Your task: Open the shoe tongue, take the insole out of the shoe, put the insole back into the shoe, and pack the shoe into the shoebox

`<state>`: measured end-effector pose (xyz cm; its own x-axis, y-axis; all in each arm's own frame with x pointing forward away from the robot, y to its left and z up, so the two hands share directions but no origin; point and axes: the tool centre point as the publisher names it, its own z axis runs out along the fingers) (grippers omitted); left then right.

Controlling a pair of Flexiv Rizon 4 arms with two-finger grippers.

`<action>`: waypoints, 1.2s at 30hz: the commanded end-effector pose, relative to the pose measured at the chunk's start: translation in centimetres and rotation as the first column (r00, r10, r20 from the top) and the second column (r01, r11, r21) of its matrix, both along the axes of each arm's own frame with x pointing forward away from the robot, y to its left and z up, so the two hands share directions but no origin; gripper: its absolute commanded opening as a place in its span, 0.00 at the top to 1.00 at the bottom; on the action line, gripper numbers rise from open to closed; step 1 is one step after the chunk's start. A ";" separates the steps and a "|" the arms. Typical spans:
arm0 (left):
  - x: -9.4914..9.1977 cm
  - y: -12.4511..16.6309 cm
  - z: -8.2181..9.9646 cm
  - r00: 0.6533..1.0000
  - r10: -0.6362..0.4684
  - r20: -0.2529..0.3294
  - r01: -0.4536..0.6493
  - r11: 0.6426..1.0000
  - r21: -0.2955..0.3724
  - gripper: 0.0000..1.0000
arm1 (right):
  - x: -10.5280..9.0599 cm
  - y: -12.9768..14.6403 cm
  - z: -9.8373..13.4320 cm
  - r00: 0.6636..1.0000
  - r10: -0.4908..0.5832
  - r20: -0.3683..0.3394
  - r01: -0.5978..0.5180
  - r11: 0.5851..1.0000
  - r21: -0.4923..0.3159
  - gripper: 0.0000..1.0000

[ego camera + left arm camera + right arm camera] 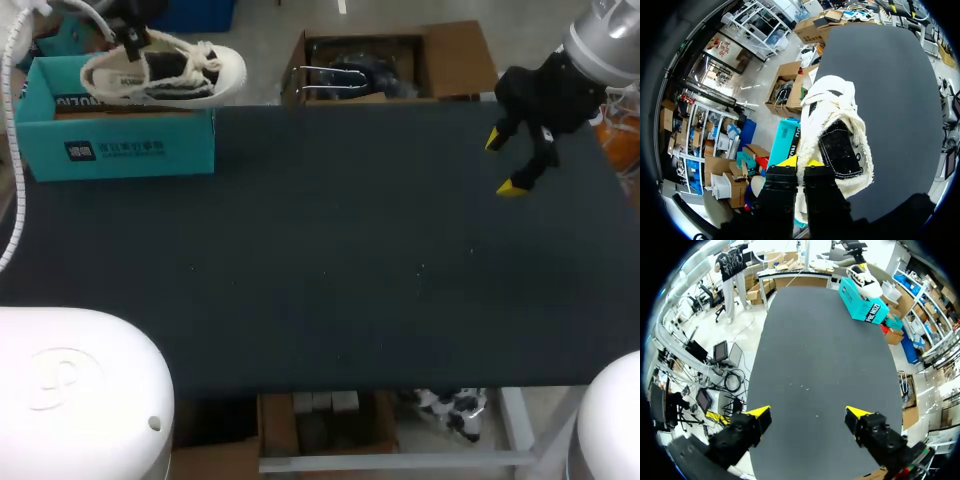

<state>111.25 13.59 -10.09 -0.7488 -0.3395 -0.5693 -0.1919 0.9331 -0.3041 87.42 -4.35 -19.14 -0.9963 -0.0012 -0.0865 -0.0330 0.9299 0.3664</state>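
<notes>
A white low-top shoe [165, 72] with black inside and white laces hangs over the open teal shoebox [115, 135] at the table's far left corner. My left gripper [130, 40] is shut on the shoe's side rim. In the left wrist view the yellow tips of the left gripper [801, 162] pinch the side edge of the shoe's opening, toe pointing away, and the shoebox [785, 142] lies under it. My right gripper [505, 162] hovers open over the table's far right. In the right wrist view the right gripper [807, 412] is empty, with the shoebox [862, 302] and shoe [865, 277] far ahead.
The dark tabletop [350, 260] stretches between the two arms. The white bases of my arms [70, 390] bulk up at the near corners.
</notes>
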 end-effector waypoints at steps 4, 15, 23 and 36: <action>4.5 5.0 0.4 0.999 -0.034 -0.024 0.033 0.998 -0.055 1.00 | 0.1 0.0 0.1 1.000 0.001 -0.004 -0.001 1.000 -0.002 0.00; 8.6 8.5 -3.1 0.997 -0.002 -0.081 0.000 1.000 -0.028 1.00 | 1.6 0.9 -0.4 0.995 -0.089 0.047 0.095 0.981 -0.169 0.00; 10.0 9.9 -6.1 0.992 0.013 -0.126 -0.016 1.000 -0.027 1.00 | 0.9 0.4 -0.3 0.993 -0.114 -0.016 0.106 0.958 -0.265 0.00; 11.8 11.5 -9.8 0.979 -0.007 -0.202 0.005 1.000 -0.008 1.00 | 0.8 0.3 -0.3 0.993 -0.114 -0.028 0.103 0.959 -0.264 0.00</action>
